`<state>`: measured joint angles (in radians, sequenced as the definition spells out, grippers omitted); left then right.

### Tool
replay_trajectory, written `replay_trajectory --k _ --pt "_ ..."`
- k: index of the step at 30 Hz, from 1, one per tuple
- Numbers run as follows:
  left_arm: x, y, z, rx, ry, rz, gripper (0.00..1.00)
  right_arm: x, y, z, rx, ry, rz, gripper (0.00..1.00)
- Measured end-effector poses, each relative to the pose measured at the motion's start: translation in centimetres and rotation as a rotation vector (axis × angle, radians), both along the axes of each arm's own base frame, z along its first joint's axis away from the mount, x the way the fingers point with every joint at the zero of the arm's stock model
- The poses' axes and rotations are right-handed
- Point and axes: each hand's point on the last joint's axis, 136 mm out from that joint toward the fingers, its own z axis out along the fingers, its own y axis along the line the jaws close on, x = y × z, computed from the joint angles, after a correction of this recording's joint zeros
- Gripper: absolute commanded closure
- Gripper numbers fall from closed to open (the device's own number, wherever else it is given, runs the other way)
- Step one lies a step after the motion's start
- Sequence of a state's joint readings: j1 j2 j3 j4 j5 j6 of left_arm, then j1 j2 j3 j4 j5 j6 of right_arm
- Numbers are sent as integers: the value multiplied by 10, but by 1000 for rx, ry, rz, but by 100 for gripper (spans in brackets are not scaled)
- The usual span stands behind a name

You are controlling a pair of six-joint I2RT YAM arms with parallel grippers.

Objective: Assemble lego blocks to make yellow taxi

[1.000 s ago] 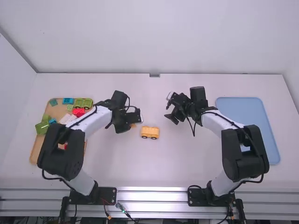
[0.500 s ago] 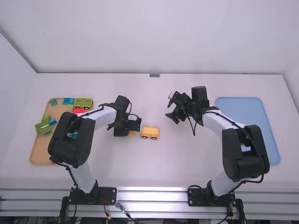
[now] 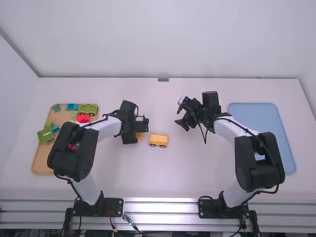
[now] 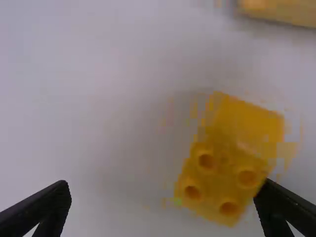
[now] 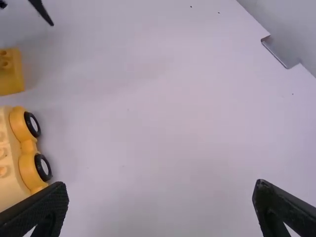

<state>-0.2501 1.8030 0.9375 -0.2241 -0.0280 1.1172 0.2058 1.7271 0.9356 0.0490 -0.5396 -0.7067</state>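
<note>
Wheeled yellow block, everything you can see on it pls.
The wheeled block is a long orange-yellow body, plastic by the look of it, with round studs on top. Each long side shows two black wheels with pale hubs, under rounded arches. It sits upright on the white table, between the two arms. A small gap separates it from the small yellow block to its left. No end effector touches it.

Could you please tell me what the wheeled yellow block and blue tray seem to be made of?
The wheeled yellow block looks like satin plastic, given its molded round studs. The blue tray seems matte, probably plastic too, from its even colour and rounded corners.
</note>
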Motion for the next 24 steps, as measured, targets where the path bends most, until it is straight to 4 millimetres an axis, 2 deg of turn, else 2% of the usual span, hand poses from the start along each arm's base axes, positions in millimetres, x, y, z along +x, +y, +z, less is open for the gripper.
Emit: replay_trajectory --k 5,8,10,11,14,15,20,22,24 --pt "-2 13 0 31 10 119 1 -1 3 0 0 -4 8 1" --pt "-35 11 -7 15 169 44 1 1 4 2 3 -16 10 1" --pt "-57 5 -10 -62 269 -60 1 2 4 3 6 -16 6 1" --pt "-58 4 -9 -76 273 -73 1 2 4 3 8 -16 4 1" --pt "-49 -4 3 -252 223 -183 1 2 4 3 12 -9 -2 1" --pt "-39 -6 10 -323 173 -209 1 2 4 3 13 -6 -4 1" --pt "0 4 40 -612 -17 -224 1 1 4 3 18 -3 -4 1" --pt "7 7 41 -707 -31 -218 1 1 5 3 20 -2 -1 1" --pt "8 2 32 -820 1 -229 1 0 6 4 27 -1 5 1"
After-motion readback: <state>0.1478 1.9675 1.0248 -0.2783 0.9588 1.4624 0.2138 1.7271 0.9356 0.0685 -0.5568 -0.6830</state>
